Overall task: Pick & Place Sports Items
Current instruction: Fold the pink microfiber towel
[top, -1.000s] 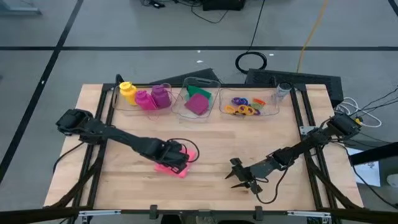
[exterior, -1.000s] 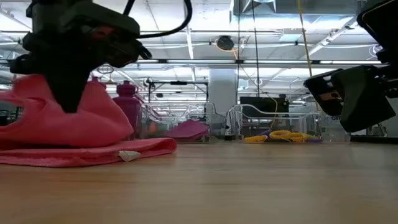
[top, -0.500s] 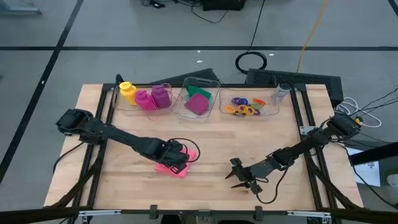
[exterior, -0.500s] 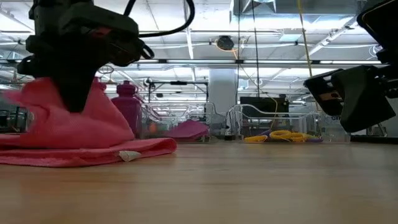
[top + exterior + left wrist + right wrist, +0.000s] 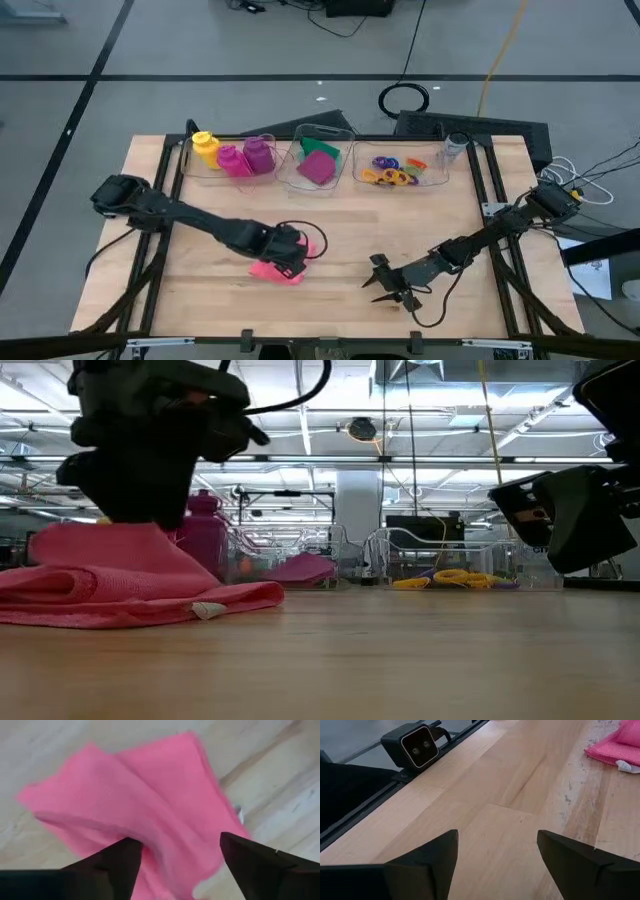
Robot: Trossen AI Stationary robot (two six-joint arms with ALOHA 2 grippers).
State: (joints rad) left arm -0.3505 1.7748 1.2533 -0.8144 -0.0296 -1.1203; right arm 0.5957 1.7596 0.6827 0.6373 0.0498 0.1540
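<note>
A pink cloth (image 5: 278, 270) lies crumpled on the table's near-left middle, its lower layers flat on the wood (image 5: 130, 585). My left gripper (image 5: 290, 252) hangs right over it, open, with its two fingers on either side of a raised fold of the cloth (image 5: 150, 805). My right gripper (image 5: 385, 285) is open and empty, low over the table at the near right (image 5: 495, 840). Yellow, magenta and purple bottles (image 5: 232, 155), green and magenta cloths (image 5: 318, 160) and small coloured rings (image 5: 395, 170) sit in three clear bins at the far edge. My left gripper points down at the pink cloth, with a raised fold (image 5: 165, 830) between its open fingers. I cannot tell whether the fingers touch the cloth. The cloth lies on the table.
The three clear bins (image 5: 300, 178) stand in a row along the far edge. The cloth's white tag (image 5: 208, 610) lies at its near corner. Bare wood (image 5: 400, 225) lies between the cloth and my right gripper. A small camera (image 5: 417, 745) sits at the table's near edge.
The pink cloth was drawn up into a peak under my left gripper. The peak has now dropped, and the cloth lies lower and flatter on the table. My left gripper has let go, opened, and shifted slightly toward the table's right.
</note>
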